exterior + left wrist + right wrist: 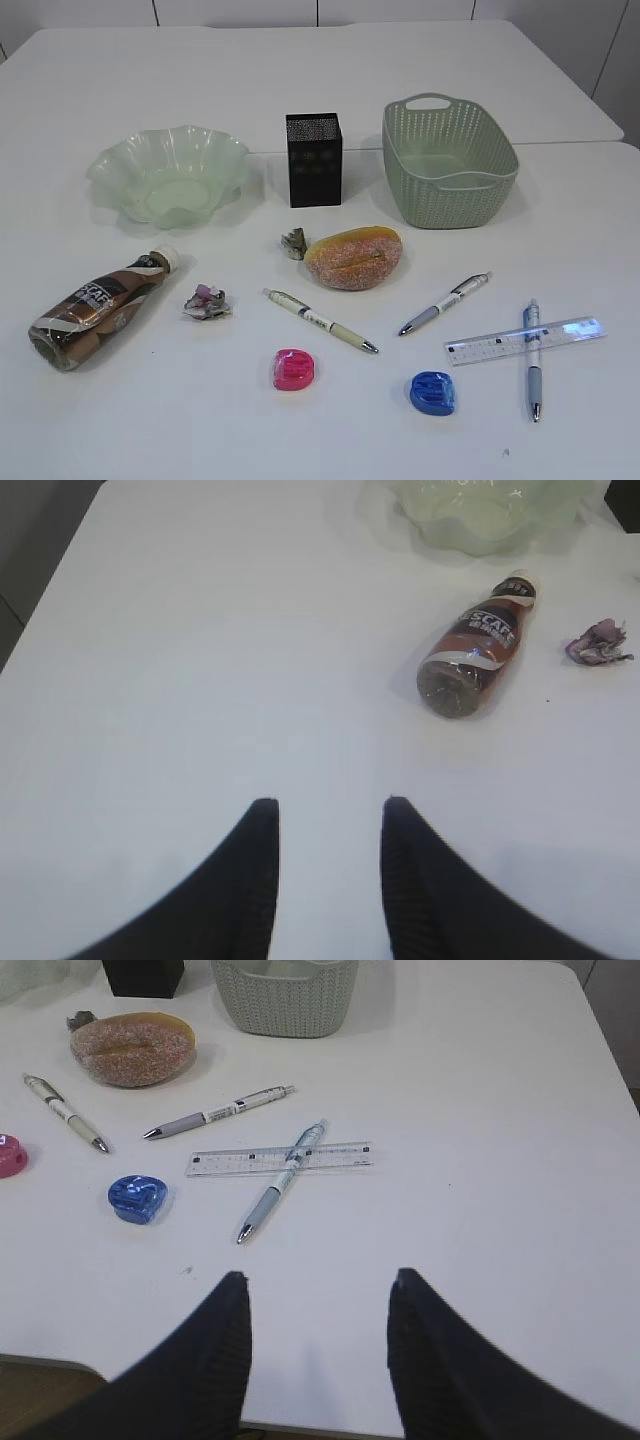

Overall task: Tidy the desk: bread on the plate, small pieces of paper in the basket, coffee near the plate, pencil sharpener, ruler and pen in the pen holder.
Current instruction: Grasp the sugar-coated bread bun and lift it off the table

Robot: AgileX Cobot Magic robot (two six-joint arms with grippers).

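Observation:
On the white desk the bread lies in the middle, the coffee on its side at the left. Behind stand the wavy plate, the black pen holder and the basket. Paper scraps lie at the bottle and the bun. Three pens lie in front, the last across the ruler. Pink and blue pencil sharpeners sit nearest. My left gripper and right gripper hover open and empty, well short of the objects.
Neither arm shows in the exterior view. The desk's near edge runs just under my right gripper. A seam between two tabletops runs behind the basket. Bare tabletop lies left of the bottle.

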